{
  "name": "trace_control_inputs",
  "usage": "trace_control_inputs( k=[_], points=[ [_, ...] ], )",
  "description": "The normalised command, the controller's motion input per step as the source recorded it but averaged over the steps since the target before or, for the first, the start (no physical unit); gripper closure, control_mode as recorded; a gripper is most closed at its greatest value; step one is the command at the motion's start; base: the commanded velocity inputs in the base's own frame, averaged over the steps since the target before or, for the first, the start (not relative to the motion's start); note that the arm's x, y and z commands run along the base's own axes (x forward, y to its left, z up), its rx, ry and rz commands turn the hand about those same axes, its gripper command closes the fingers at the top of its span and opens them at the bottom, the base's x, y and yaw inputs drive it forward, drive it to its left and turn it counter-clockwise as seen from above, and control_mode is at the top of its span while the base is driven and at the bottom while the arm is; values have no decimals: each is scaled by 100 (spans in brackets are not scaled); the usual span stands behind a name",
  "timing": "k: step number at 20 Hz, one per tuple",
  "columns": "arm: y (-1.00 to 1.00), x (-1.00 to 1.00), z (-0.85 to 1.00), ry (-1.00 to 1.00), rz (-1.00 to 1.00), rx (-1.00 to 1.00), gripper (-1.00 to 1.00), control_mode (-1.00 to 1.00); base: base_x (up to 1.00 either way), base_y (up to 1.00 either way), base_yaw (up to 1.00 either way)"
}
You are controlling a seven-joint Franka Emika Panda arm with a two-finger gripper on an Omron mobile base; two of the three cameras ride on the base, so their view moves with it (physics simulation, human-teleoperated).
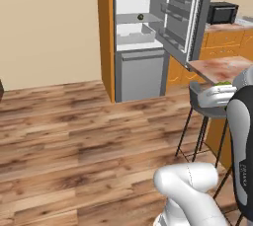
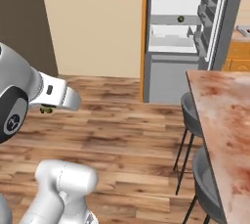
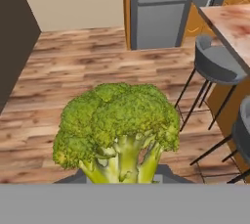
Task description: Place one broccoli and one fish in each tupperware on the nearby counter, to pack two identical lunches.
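Observation:
A large green broccoli stands stem-down at the bottom of the hand view, with my gripper shut on its stem. In the left base view the gripper hangs at the right above a stool, and a bit of the broccoli shows over it. From the right base camera, the gripper sits at the far left above the wooden floor, a green scrap of broccoli under it. A pink-brown stone counter lies to the right. The fish and the tupperware are out of view.
Grey stools stand along the counter's edge. An open fridge with its door swung wide stands ahead, small items on its shelves. A black microwave sits at the back right. Wide wooden floor lies to the left.

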Motion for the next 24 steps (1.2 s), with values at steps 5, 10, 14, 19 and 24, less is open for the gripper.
trace_control_inputs(
  k=[5, 10, 14, 19, 24],
  points=[
    [0, 0, 0, 0, 0, 0, 100, 100, -100, 0, 0],
    [0, 0, 0, 0, 0, 0, 100, 100, -100, -5, 0],
    [0, 0, 0, 0, 0, 0, 100, 100, -100, -26, 0],
    [0, 0, 0, 0, 0, 0, 100, 100, -100, -45, 0],
    [0, 0, 0, 0, 0, 0, 100, 100, -97, -59, 0]
  ],
)
